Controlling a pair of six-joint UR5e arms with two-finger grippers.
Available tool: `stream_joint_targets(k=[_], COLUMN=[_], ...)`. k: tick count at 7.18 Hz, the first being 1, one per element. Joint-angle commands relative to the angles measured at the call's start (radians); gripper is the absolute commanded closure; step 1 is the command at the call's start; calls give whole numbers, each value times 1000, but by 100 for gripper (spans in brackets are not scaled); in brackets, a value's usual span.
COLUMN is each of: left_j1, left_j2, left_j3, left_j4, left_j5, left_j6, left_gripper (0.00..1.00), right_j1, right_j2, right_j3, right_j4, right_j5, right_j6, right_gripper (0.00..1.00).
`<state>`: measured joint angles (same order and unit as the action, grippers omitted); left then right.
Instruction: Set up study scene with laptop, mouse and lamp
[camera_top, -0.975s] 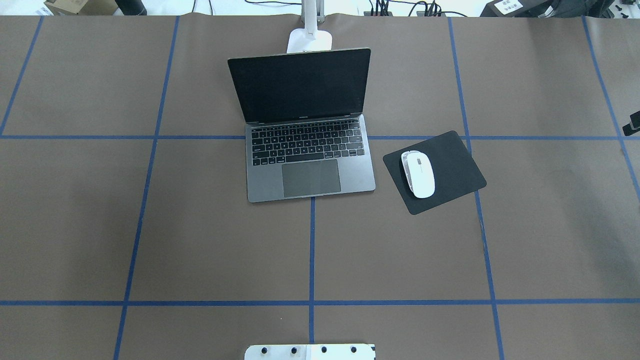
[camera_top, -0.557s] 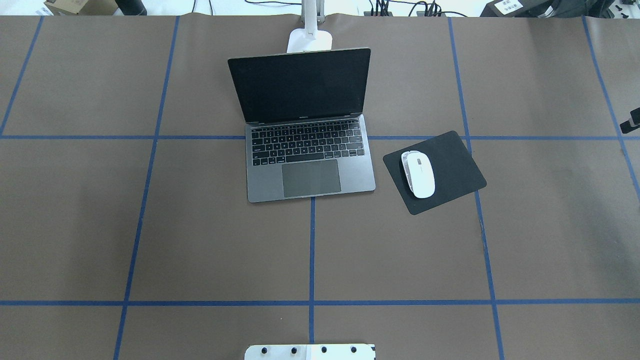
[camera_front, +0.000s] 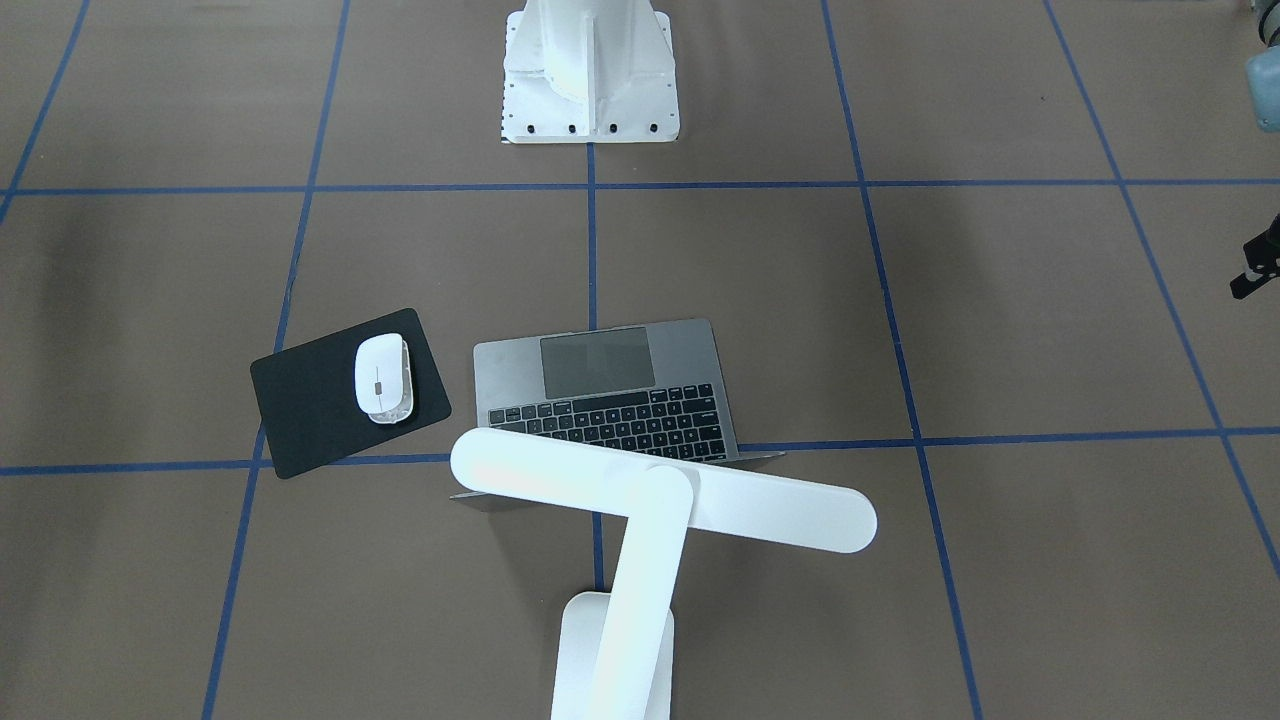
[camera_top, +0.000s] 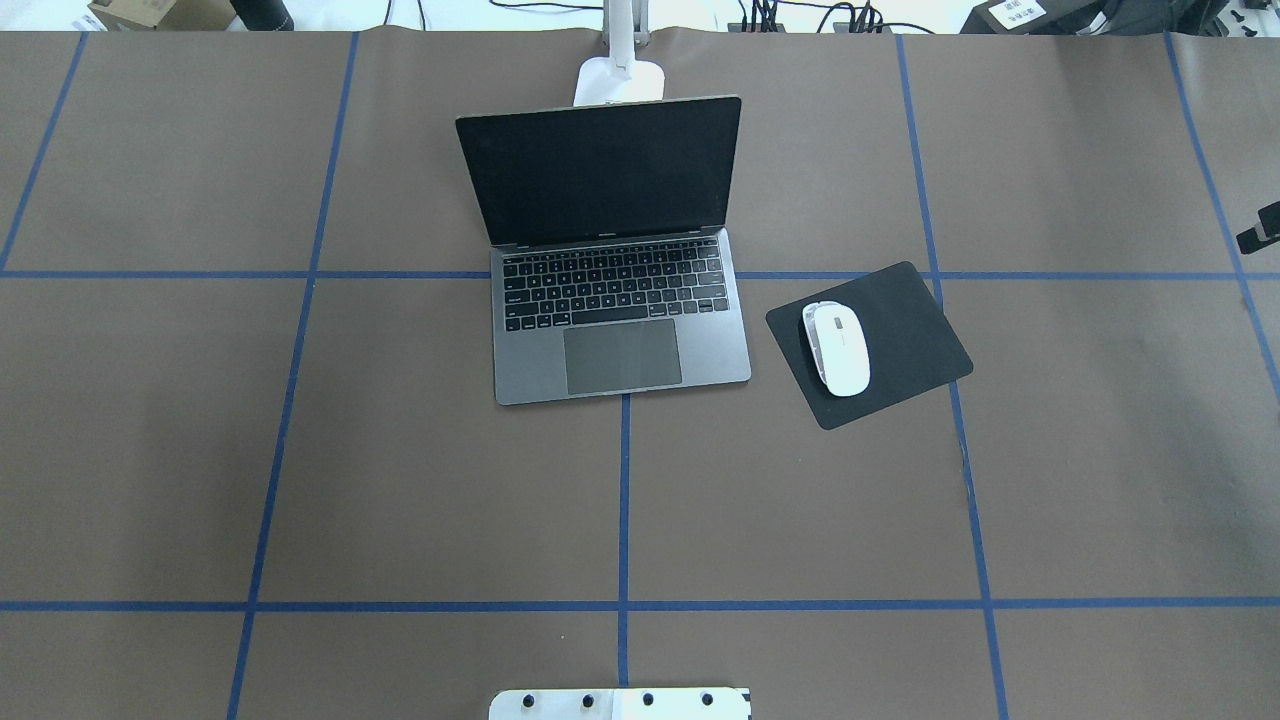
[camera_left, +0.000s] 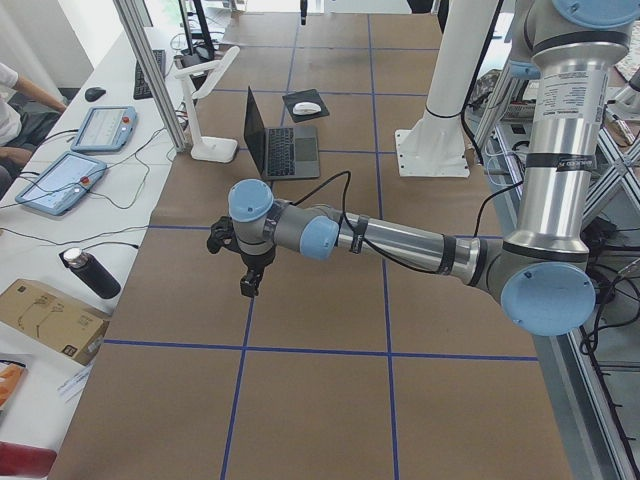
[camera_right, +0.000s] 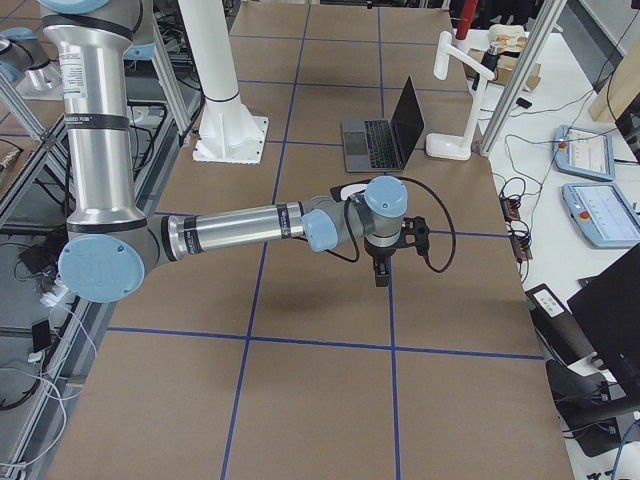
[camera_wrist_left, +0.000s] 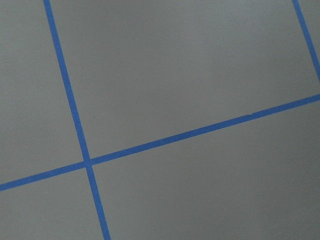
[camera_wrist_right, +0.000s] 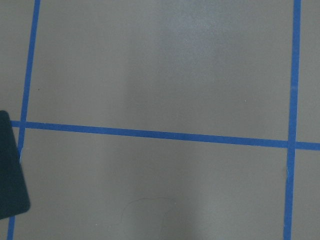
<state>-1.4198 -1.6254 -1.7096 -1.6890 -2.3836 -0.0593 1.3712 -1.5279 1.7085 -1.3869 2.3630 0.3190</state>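
— What does the front-facing camera give you?
— The laptop (camera_front: 610, 385) stands open at mid-table, keyboard toward the white pedestal (camera_front: 590, 70). The mouse (camera_front: 380, 378) lies on a black mousepad (camera_front: 310, 425) just beside it. The lamp (camera_front: 660, 490) reaches its bar head over the top edge of the laptop's screen. A sliver of the left gripper (camera_front: 1256, 268) shows at the frame edge; I cannot tell how its jaws stand.
— And overhead?
— The dark screen faces the robot, and the lamp's base sits behind the lid. The mouse lies on the near-left part of the mousepad. The right gripper (camera_top: 1260, 230) barely enters, well apart from everything; its jaws are unreadable.
— The side views?
— From the left end, the left gripper (camera_left: 250, 280) hangs above bare table (camera_left: 320, 400), fingers pointing down. From the right end, the right gripper (camera_right: 380, 272) hangs likewise.
— The wrist cameras?
— The left shows only brown cover and blue tape (camera_wrist_left: 75, 110). The right adds a corner of the mousepad (camera_wrist_right: 10, 170).
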Motion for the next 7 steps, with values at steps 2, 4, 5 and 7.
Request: stream_joint_targets(k=[2,4,5,7], left_j1=[-1,-1,1,-1], left_j2=[-7,-14,-8,-5], left_j3=[-7,-10,-28,-18], left_j4=[-3,-6,-6,-6], left_j5=[-2,1,3,3], left_j6=[-1,-1,-1,-1], left_gripper=[1,1,1,1], right_j1=[-14,-9,-11,-9], right_j2=[-17,-24,-34,-41], right_j3=[10,41,52,56], right_j4=[0,0,0,2], right_j5=[-34,-21,-16,-13], right_j6=[3,3,5,3], right_gripper=[1,1,1,1])
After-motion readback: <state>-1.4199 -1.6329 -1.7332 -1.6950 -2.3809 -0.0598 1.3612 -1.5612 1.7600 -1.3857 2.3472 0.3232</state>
